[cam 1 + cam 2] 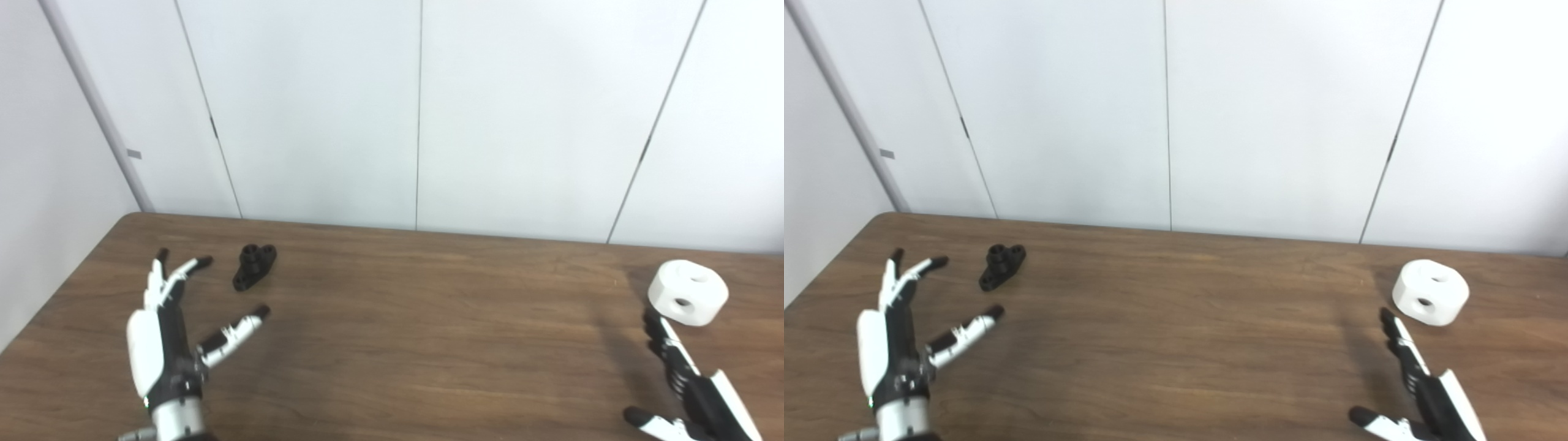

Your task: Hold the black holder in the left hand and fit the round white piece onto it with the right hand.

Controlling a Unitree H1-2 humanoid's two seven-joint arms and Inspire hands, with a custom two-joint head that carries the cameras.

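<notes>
Seen from the left eye: reaching in from the bottom left corner, left hand [164,343] hovering low over the brown wooden counter [416,331], fingers [177,275] spread and pointing away, thumb [236,334] angled out to the right, grasping nothing. Lying just beyond and slightly right of those fingertips, black holder [254,266], flat on the counter, apart from the hand, its round bored end facing up and farther from the camera. Coming in at the bottom right corner, right hand [686,383], partly cut off by the frame edge, fingers extended toward the round white piece [688,292], thumb out to the left, released and empty. Sitting near the right edge, that white piece resting on the counter just past the fingertips, showing one hole on its top and one on its side wall; touching or not, impossible to tell. Standing behind the counter, white wall panels [416,110] with thin vertical seams. Seen from the right eye: showing the same layout shifted leftward, black holder [1002,265] lying just beyond the opened left hand [897,349], round white piece [1430,299] sitting a little clear of the right hand's [1421,386] outstretched fingertips, holder and white piece well apart across the counter.
</notes>
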